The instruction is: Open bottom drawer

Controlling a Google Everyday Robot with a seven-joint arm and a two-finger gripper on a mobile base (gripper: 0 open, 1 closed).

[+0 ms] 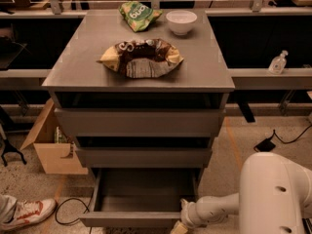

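The bottom drawer [130,219] of the grey three-drawer cabinet stands pulled out, its shallow grey box body showing empty inside. The top drawer [139,122] and middle drawer [144,157] above it are pushed in. My gripper [181,223] is at the right end of the bottom drawer's front, at the frame's lower edge, on the end of my white arm [219,207]. Its fingers are largely in view.
On the cabinet top [204,72] lie a brown crumpled chip bag [141,57], a green snack bag [138,14] and a white bowl [181,22]. A cardboard box [51,147] sits on the floor at the left, a person's shoe [27,212] at lower left, cables on the floor.
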